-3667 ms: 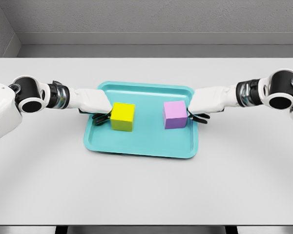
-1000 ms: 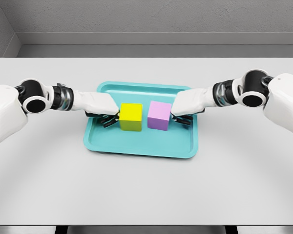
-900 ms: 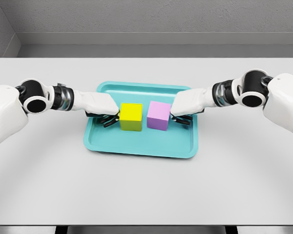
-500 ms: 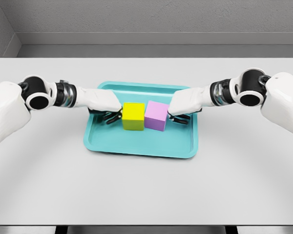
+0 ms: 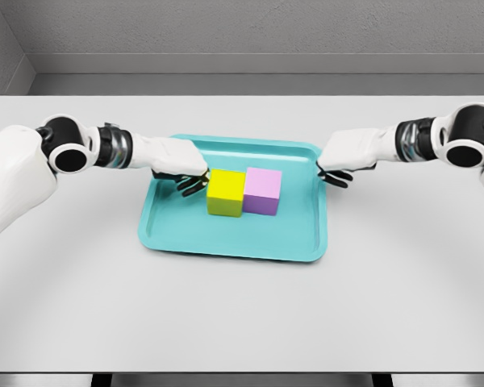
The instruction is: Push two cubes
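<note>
A yellow cube (image 5: 226, 193) and a pink cube (image 5: 263, 191) stand side by side, touching, in the middle of the teal tray (image 5: 234, 242). My left hand (image 5: 192, 181) reaches over the tray's left part, its dark fingers relaxed right beside the yellow cube's left face. My right hand (image 5: 334, 174) hovers at the tray's right rim, fingers relaxed and holding nothing, well apart from the pink cube.
The tray lies on a wide light grey table (image 5: 242, 314). A grey wall runs behind the table's far edge.
Both cubes were pushed toward each other until they touched, then slid slightly right. The right hand has since pulled back to the tray's right rim; the left hand stays by the yellow cube.
</note>
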Controlling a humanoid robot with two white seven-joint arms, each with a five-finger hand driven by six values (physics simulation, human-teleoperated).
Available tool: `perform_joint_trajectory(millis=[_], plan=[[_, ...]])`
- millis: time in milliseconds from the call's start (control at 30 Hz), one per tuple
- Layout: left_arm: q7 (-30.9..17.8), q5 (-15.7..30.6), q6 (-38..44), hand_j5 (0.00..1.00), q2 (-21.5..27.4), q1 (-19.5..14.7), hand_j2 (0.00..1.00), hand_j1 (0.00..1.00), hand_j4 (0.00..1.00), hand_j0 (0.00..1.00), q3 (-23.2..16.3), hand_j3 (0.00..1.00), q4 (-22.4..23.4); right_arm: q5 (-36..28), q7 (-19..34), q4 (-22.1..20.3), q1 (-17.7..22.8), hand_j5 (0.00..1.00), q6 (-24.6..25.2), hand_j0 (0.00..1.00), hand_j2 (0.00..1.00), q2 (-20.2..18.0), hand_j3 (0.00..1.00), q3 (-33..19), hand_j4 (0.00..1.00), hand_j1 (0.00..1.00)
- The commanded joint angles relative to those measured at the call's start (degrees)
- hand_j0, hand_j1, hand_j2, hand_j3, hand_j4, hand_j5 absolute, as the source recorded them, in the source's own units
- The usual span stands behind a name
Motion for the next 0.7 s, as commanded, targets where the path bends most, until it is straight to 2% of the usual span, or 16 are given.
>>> perform_joint_trajectory(millis=[0, 100, 133, 167, 200, 233, 267, 300, 333, 367, 433, 500, 533, 667], plan=[[0.02, 0.27, 0.13, 0.05, -0.19, 0.0, 0.05, 0.05, 0.05, 0.05, 0.07, 0.05, 0.01, -0.21, -0.01, 0.03, 0.0, 0.0, 0.13, 0.0, 0.0, -0.35, 0.0, -0.49, 0.0, 0.0], [0.02, 0.36, 0.13, 0.05, -0.1, -0.44, 0.05, 0.05, 0.05, 0.05, 0.24, 0.05, 0.27, -0.21, -0.01, 0.12, 0.18, 0.0, 0.13, 0.0, 0.0, -0.35, 0.0, -1.28, 0.0, 0.0], [0.02, 0.54, 0.13, 0.09, 0.69, -2.11, 0.09, 0.09, 0.09, 0.09, 1.56, 0.09, 3.52, -0.21, -0.01, 0.12, 0.53, 0.0, 0.13, 0.0, 0.0, -0.52, 0.0, -2.86, 0.0, 0.0], [0.02, 0.54, 0.13, 0.11, 1.13, -3.25, 0.11, 0.11, 0.11, 0.11, 5.59, 0.11, 8.16, -0.21, -0.01, 0.12, 0.88, 0.04, 0.13, 0.04, 0.04, -2.19, 0.04, -5.31, 0.04, 0.04], [0.02, 0.62, 0.13, 0.11, 3.23, -3.25, 0.11, 0.11, 0.11, 0.11, 9.81, 0.11, 11.43, -0.3, -0.01, 0.12, 2.02, 0.14, 0.13, 0.14, 0.14, -2.9, 0.14, -7.78, 0.14, 0.14], [0.02, 0.89, 0.13, 0.11, 7.36, -3.16, 0.11, 0.11, 0.11, 0.11, 14.65, 0.11, 12.84, -0.3, -0.01, 0.29, 3.6, 0.41, 0.13, 0.41, 0.41, -4.74, 0.41, -13.49, 0.41, 0.41], [0.02, 5.01, 0.13, 0.18, 10.97, -2.81, 0.18, 0.18, 0.18, 0.18, 16.77, 0.18, 14.86, -0.39, -0.01, 0.29, 4.66, 0.64, 0.13, 0.64, 0.64, -6.5, 0.64, -17.97, 0.64, 0.64], [0.02, 11.07, 0.13, 0.27, 11.59, -2.73, 0.27, 0.27, 0.27, 0.27, 16.94, 0.27, 20.74, -0.56, -0.01, 0.29, 5.54, 0.72, 0.13, 0.72, 0.72, -8.7, 0.72, -21.67, 0.72, 0.72], [0.02, 13.19, 0.13, 0.49, 11.5, -2.73, 0.49, 0.49, 0.49, 0.49, 17.38, 0.49, 24.44, -0.74, -0.01, 0.38, 6.68, 0.86, 0.13, 0.86, 0.86, -9.75, 0.86, -24.48, 0.86, 0.86], [0.02, 13.19, 0.13, 1.0, 11.42, -2.46, 1.0, 1.0, 1.0, 1.0, 18.61, 1.0, 25.49, -1.18, -0.01, 0.38, 7.47, 1.0, 0.13, 1.0, 1.0, -9.84, 1.0, -25.36, 1.0, 1.0], [0.02, 13.81, 0.13, 1.0, 11.59, -2.11, 1.0, 1.0, 1.0, 1.0, 18.88, 1.0, 29.01, -3.55, -0.01, 0.38, 8.0, 1.0, 0.13, 1.0, 1.0, -9.67, 1.0, -25.54, 1.0, 1.0], [0.02, 15.03, 0.13, 1.0, 12.03, -2.02, 1.0, 1.0, 1.0, 1.0, 18.88, 1.0, 29.89, -3.73, -0.01, 0.38, 8.78, 1.0, 0.13, 1.0, 1.0, -9.23, 1.0, -25.28, 1.0, 1.0], [0.02, 19.07, 0.13, 1.0, 11.59, -1.67, 1.0, 1.0, 1.0, 1.0, 18.7, 1.0, 32.35, -3.73, -0.01, 0.47, 9.05, 1.0, 0.13, 1.0, 1.0, -9.23, 1.0, -25.28, 1.0, 1.0], [0.02, 21.1, 0.13, 1.0, 11.42, -1.05, 1.0, 1.0, 1.0, 1.0, 18.7, 1.0, 33.14, -3.73, -0.01, 0.73, 9.32, 1.0, 0.13, 1.0, 1.0, -9.23, 1.0, -24.93, 1.0, 1.0]])
